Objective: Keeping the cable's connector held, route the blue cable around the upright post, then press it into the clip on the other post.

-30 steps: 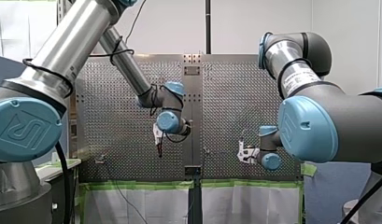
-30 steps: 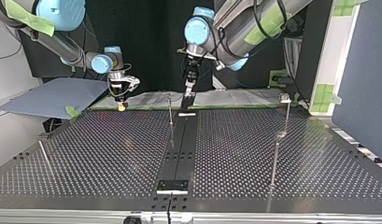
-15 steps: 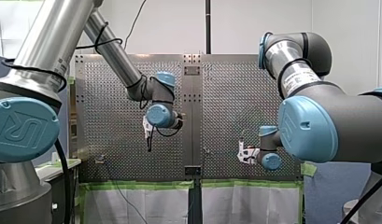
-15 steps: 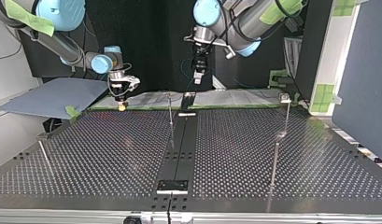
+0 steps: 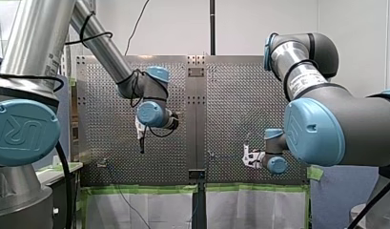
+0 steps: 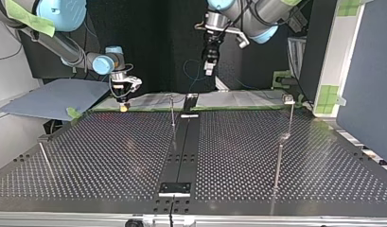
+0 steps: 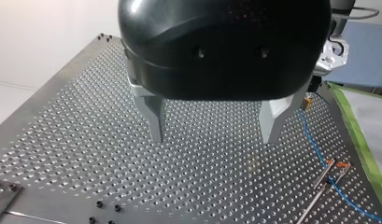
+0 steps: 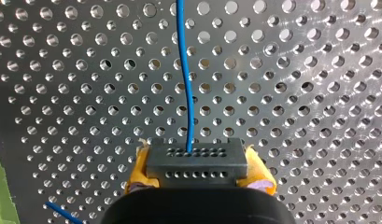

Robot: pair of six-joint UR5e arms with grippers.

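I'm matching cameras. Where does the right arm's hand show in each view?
Front view: my right hand, low, right of middle.
Top view: the hand at the left, over the table's far edge.
Left wrist view: beyond my left hand, at the blue cable's far end.
Right wrist view: its own hand, shut on the connector.
Shared: the perforated table.

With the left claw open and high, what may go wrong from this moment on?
1. My left claw is open, empty and well above the table, while the blue cable is thin and lies low; a grasp may miss it.
2. The cable enters the connector in my right claw at one hole; a hard pull around the post may strain it there.
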